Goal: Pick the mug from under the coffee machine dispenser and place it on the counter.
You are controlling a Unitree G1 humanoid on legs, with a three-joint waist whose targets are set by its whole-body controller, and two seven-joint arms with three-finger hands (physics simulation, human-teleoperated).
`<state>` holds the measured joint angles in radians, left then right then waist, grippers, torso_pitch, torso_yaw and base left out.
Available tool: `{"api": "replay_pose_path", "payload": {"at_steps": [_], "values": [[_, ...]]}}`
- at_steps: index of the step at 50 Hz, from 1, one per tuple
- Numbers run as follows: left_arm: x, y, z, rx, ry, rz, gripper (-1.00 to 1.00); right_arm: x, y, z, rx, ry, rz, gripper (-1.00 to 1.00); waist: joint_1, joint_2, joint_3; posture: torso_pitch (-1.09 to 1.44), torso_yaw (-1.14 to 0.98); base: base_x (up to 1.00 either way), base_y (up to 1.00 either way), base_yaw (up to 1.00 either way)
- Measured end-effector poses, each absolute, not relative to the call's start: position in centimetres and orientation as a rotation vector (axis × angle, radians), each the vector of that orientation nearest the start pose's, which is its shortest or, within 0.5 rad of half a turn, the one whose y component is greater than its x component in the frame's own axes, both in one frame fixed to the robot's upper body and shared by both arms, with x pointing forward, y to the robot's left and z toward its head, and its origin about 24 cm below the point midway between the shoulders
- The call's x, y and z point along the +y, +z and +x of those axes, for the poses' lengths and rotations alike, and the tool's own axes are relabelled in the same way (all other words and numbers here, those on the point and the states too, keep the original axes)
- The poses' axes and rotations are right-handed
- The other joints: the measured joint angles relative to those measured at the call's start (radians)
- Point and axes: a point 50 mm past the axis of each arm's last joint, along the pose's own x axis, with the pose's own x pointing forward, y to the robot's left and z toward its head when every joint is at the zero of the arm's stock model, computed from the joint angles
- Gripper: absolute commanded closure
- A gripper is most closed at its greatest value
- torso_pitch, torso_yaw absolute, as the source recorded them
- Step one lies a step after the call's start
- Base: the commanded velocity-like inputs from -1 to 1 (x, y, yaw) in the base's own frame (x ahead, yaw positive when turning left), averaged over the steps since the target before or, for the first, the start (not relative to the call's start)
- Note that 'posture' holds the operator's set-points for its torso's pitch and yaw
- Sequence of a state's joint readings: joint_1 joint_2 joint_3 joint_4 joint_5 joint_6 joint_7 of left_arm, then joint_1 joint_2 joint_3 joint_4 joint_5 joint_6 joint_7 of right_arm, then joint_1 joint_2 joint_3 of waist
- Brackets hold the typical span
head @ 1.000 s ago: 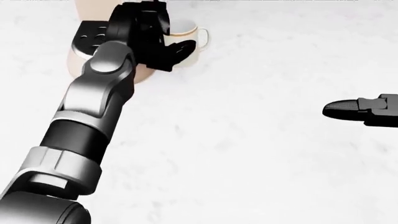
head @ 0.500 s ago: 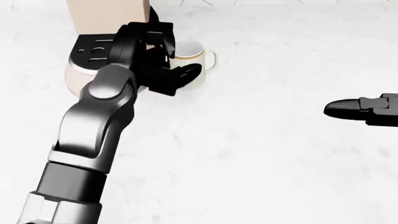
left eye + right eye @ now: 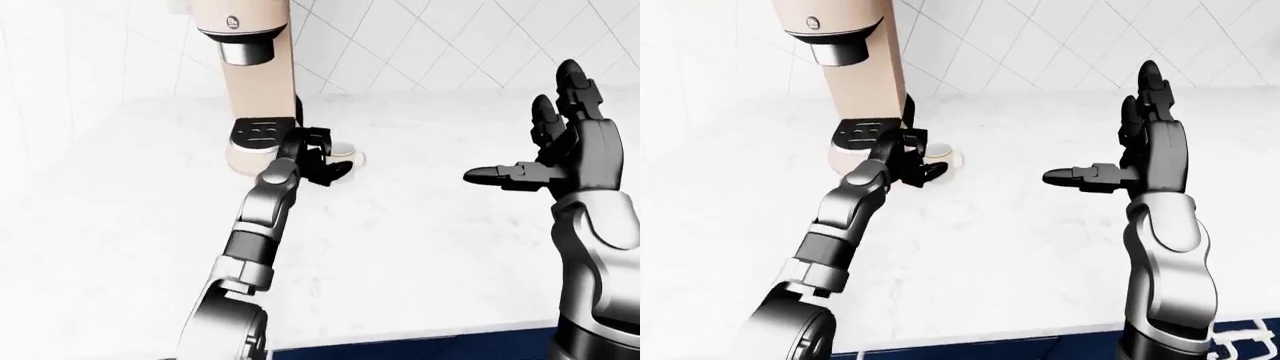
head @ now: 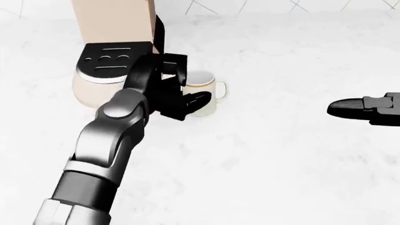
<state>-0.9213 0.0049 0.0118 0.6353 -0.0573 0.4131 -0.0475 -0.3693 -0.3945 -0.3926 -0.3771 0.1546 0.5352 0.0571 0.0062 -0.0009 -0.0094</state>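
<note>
Black fingers of the left hand (image 4: 175, 93) wrap the white mug (image 4: 203, 96), which stands on the marble counter (image 4: 275, 159) just right of the coffee machine (image 4: 112, 51) and clear of its drip tray. Releasing well likely means loosening the fingers evenly, then drawing away without clipping the handle. The right hand (image 3: 560, 154) hangs open, well apart. How tightly the fingers press the mug's far side is hidden.

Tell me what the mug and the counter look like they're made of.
Mug: probably glazed ceramic, cream with a thin dark rim line and smooth, even body. Counter: looks like polished white marble or similar stone, going by faint grey veining. Both are simulator renders, so this is appearance only.
</note>
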Motion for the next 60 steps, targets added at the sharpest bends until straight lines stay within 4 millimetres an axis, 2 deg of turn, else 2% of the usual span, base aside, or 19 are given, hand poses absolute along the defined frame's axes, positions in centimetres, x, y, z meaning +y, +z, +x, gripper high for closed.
{"api": "replay_pose_path", "payload": {"at_steps": [4,9,20,21,22,23,24,25,27,28,35,52,60], "values": [[7.1,14.4,39.7,0.141,-0.270,0.037,1.00,-25.7,21.4,27.3,-0.289,-0.207,-0.168,-1.00,0.002,-0.021,0.017,0.00,0.00,0.00,0.00,0.00],[6.9,14.5,40.5,0.126,-0.277,0.041,1.00,-25.6,21.4,27.3,-0.290,-0.201,-0.167,-1.00,0.006,-0.040,0.025,0.00,0.00,0.00,0.00,0.00],[7.2,14.7,41.1,0.095,-0.259,0.057,1.00,-25.8,21.4,27.3,-0.291,-0.213,-0.170,-1.00,0.007,-0.052,0.026,0.00,0.00,0.00,0.00,0.00],[7.2,14.7,41.1,0.093,-0.262,0.058,0.90,-25.8,21.4,27.3,-0.291,-0.212,-0.170,-1.00,0.008,-0.051,0.026,0.00,0.00,0.00,0.00,0.00],[7.2,14.8,41.1,0.092,-0.266,0.059,0.42,-25.8,21.4,27.3,-0.291,-0.212,-0.170,-1.00,0.008,-0.051,0.026,0.00,0.00,0.00,0.00,0.00],[7.1,14.8,41.0,0.091,-0.270,0.060,0.36,-25.8,21.4,27.3,-0.291,-0.211,-0.170,-1.00,0.009,-0.051,0.025,0.00,0.00,0.00,0.00,0.00],[7.1,14.8,41.0,0.090,-0.274,0.061,0.16,-25.7,21.4,27.3,-0.290,-0.210,-0.170,-1.00,0.009,-0.051,0.025,0.00,0.00,0.00,0.00,0.00],[7.0,14.8,41.0,0.088,-0.279,0.063,-0.38,-25.7,21.4,27.3,-0.290,-0.209,-0.170,-1.00,0.010,-0.050,0.024,0.00,0.00,0.00,0.00,0.00],[6.8,14.8,40.9,0.088,-0.294,0.059,-0.94,-25.7,21.4,27.3,-0.290,-0.209,-0.170,-1.00,0.010,-0.050,0.022,0.00,0.00,0.00,0.00,0.00],[6.6,14.8,40.9,0.089,-0.304,0.057,-1.00,-25.7,21.4,27.3,-0.290,-0.209,-0.170,-1.00,0.011,-0.050,0.022,0.00,0.00,0.00,0.00,0.00],[5.7,14.8,40.6,0.091,-0.362,0.069,-1.00,-25.7,21.6,27.3,-0.298,-0.206,-0.172,-1.00,0.004,-0.050,0.019,0.00,0.00,0.00,0.00,0.00],[6.2,15.3,40.4,0.075,-0.335,0.097,-1.00,-25.7,21.6,27.3,-0.295,-0.208,-0.173,-1.00,-0.006,-0.046,0.024,0.00,0.00,0.00,0.00,0.00],[7.8,15.7,40.5,0.065,-0.275,0.125,-1.00,-25.7,21.5,27.3,-0.291,-0.208,-0.173,-1.00,-0.007,-0.042,0.026,0.00,0.00,0.00,0.00,0.00]]}}
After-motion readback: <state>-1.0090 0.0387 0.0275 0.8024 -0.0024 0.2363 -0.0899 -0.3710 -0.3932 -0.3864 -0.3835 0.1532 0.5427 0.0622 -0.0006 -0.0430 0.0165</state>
